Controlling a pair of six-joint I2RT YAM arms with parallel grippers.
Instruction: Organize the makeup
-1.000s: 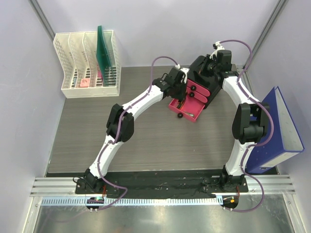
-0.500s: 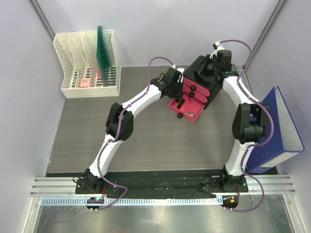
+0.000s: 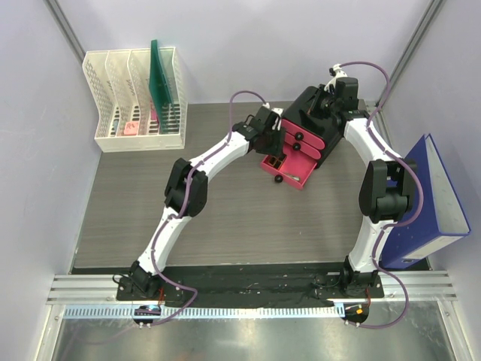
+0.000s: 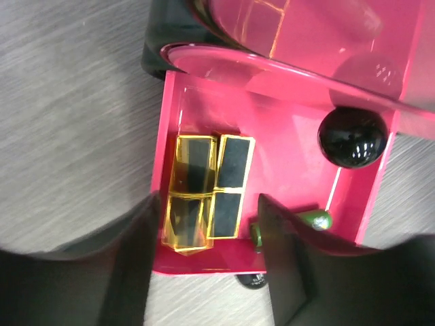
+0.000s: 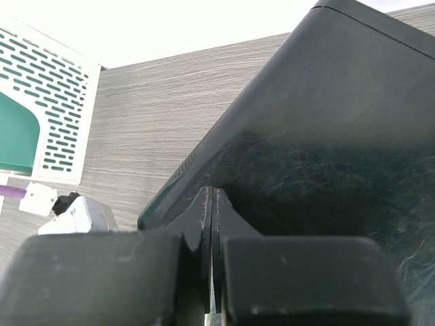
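Presently, my left gripper [image 4: 207, 210] stood apart, empty, above the two gold-black sticks [image 4: 231, 166] in the pink drawer [image 4: 289, 139]; my right gripper [image 5: 211, 224] was closed over the black box [image 5: 326, 136].

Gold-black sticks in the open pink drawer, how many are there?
2. Both lie side by side in the pink drawer: one stick near its wall, the other stick beside it toward the middle. The left pincer may hide more.
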